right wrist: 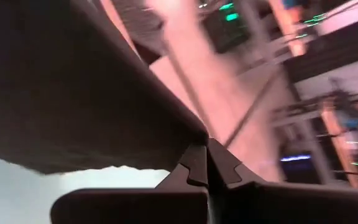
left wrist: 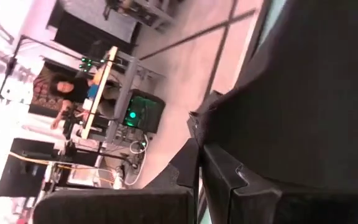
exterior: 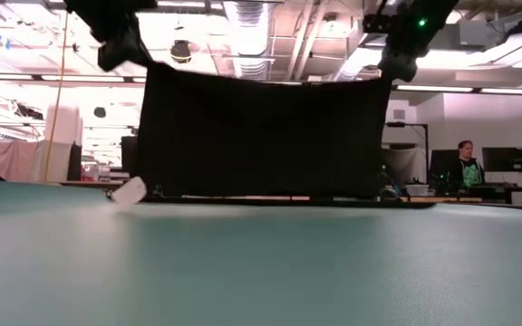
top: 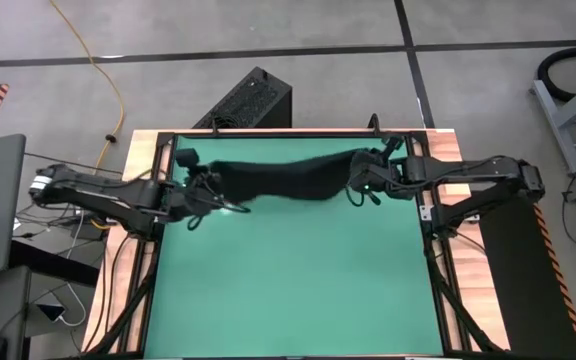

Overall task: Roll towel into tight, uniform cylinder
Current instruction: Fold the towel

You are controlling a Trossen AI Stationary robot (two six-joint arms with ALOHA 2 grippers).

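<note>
Hanging towel screens black box.

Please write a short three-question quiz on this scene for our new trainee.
1. True or false: the towel lies flat on the green mat.
2. Which grippers hold the towel? A) left only B) right only C) both
3. Fill in: the small white tag hangs at the towel's ____ edge.

Key
1. False; it hangs like a curtain, its lower edge at the mat.
2. C; the left gripper and right gripper each pinch a top corner.
3. Lower.
</note>
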